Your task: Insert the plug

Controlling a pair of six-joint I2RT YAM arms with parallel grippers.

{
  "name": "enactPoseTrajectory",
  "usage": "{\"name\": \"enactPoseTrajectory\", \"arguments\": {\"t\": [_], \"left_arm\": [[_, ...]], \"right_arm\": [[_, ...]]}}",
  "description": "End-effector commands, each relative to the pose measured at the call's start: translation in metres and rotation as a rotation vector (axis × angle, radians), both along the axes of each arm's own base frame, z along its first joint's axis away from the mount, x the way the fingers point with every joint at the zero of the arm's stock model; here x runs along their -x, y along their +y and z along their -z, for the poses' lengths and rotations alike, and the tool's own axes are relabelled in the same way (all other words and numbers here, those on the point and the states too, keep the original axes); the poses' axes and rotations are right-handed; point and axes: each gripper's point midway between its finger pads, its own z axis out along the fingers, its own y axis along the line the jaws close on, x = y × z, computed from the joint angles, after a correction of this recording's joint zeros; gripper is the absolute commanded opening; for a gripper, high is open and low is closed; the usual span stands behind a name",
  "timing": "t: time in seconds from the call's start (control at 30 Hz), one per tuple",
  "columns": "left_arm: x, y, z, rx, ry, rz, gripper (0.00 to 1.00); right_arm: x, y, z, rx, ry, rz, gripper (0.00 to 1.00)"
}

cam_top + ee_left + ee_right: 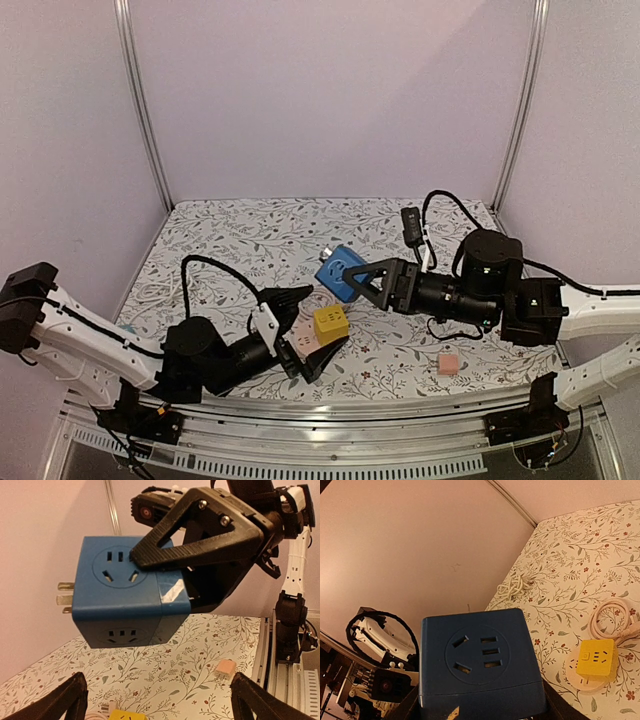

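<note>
Floral cloth covers the table (250, 225); both arms are reached in over its middle.

Right gripper (349, 275): fingers clamped on top and bottom of the blue socket cube (120, 605). The cube is held in the air, clear of the cloth. Its three flat prongs (64, 598) project sideways from one face, roughly level.

Left gripper (326, 318): fingers spread fully apart with nothing gripped. The yellow socket cube (597, 663) is seen on the cloth between them, on a pale round base, well below and beside the blue cube. Neither finger touches it.

Step judged in hand: the blue cube is to be handed over to the left gripper.

- Blue cube to be held steady with the prongs sideways.
- Blue cube to be centred between the left fingers before they close.
- Left fingers to close on the blue cube, not the yellow one, which lies well below them.

A coiled white cable (612, 617) lies beside the yellow cube. A small pink block (449, 362) lies well apart.

Writing: no brand legible. A pale sticker (172, 591) on the blue cube appears blank; marks on the yellow cube are too small to read.
</note>
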Motion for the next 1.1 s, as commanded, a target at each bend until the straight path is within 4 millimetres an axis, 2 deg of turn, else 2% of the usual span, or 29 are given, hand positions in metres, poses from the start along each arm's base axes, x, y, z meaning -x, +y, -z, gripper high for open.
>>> {"name": "enactPoseTrajectory", "arguments": {"t": [0.0, 0.2, 0.37, 0.43, 0.5, 0.67, 0.77, 0.97, 1.07], "left_arm": [[-0.007, 0.004, -0.031, 0.095, -0.050, -0.098, 0.98], [-0.008, 0.004, -0.042, 0.105, -0.072, -0.146, 0.91], [-0.012, 0.006, -0.047, 0.106, -0.085, -0.189, 0.75], [-0.014, 0.006, -0.048, 0.104, -0.089, -0.210, 0.73], [-0.015, 0.006, -0.051, 0.115, -0.094, -0.225, 0.74], [-0.015, 0.001, -0.055, 0.110, -0.117, -0.250, 0.88], [-0.018, 0.002, -0.055, 0.099, -0.135, -0.298, 0.88], [-0.019, 0.010, -0.057, 0.122, -0.148, -0.344, 0.73], [-0.018, 0.008, -0.054, 0.104, -0.156, -0.344, 0.51]], "right_arm": [[0.002, 0.019, -0.032, -0.122, 0.010, -0.052, 0.00], [0.003, 0.024, -0.031, -0.158, 0.032, -0.065, 0.00], [0.005, 0.023, -0.033, -0.185, 0.042, -0.072, 0.00], [0.007, 0.025, -0.034, -0.195, 0.046, -0.089, 0.00], [0.012, 0.028, -0.034, -0.200, 0.054, -0.120, 0.00], [0.012, 0.030, -0.031, -0.205, 0.068, -0.128, 0.00], [0.013, 0.031, -0.030, -0.204, 0.072, -0.131, 0.00], [0.010, 0.029, -0.026, -0.204, 0.075, -0.112, 0.00], [0.009, 0.027, -0.026, -0.205, 0.073, -0.106, 0.00]]}}
